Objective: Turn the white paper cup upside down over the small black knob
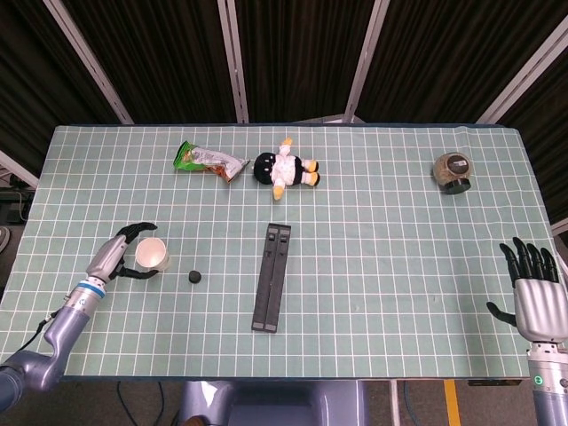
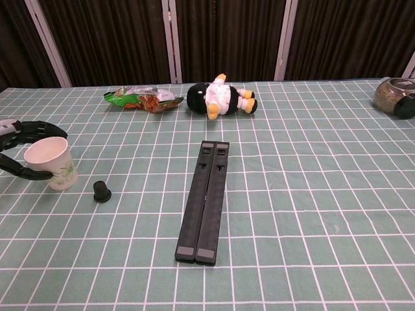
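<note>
This is a robot test lab. A table (image 1: 373, 266) wears a green mat ruled in a white grid, and black curtains (image 2: 220, 32) hang on metal frame bars (image 1: 366, 58) behind it.
</note>
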`<control>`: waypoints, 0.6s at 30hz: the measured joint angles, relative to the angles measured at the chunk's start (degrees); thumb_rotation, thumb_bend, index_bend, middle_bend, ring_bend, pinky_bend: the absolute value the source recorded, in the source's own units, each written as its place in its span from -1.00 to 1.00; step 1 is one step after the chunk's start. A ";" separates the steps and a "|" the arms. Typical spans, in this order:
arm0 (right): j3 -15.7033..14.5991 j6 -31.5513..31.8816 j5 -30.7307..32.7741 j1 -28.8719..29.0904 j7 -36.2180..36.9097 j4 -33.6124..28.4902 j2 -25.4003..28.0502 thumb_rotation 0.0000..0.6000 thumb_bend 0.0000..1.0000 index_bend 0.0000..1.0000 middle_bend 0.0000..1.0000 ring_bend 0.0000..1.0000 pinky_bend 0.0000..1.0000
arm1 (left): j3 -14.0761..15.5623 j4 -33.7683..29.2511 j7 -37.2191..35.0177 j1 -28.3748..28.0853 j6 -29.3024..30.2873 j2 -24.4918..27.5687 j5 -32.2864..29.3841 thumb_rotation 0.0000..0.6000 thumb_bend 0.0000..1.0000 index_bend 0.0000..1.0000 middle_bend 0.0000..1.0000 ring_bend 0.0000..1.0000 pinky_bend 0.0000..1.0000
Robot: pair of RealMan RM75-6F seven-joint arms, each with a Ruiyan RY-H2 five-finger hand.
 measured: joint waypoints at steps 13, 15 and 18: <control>0.27 0.05 0.75 -0.05 0.31 0.13 0.18 1.00 -1.00 -0.83 -1.00 -1.00 -1.00 | -0.97 0.54 4.16 -0.08 3.44 -1.08 -0.50 1.00 -0.44 -0.20 -0.27 -0.43 -0.46; 0.24 -0.04 0.76 0.00 0.18 0.13 0.15 1.00 -1.00 -0.83 -1.00 -1.00 -1.00 | -0.93 -0.01 5.75 -0.20 4.35 -0.27 0.12 1.00 -0.45 -0.20 -0.27 -0.44 -0.46; 0.16 -0.23 0.78 0.11 -0.11 0.09 0.04 1.00 -1.00 -0.83 -1.00 -1.00 -1.00 | -0.90 -0.86 9.69 -0.49 5.95 1.09 1.26 1.00 -0.44 -0.20 -0.28 -0.44 -0.47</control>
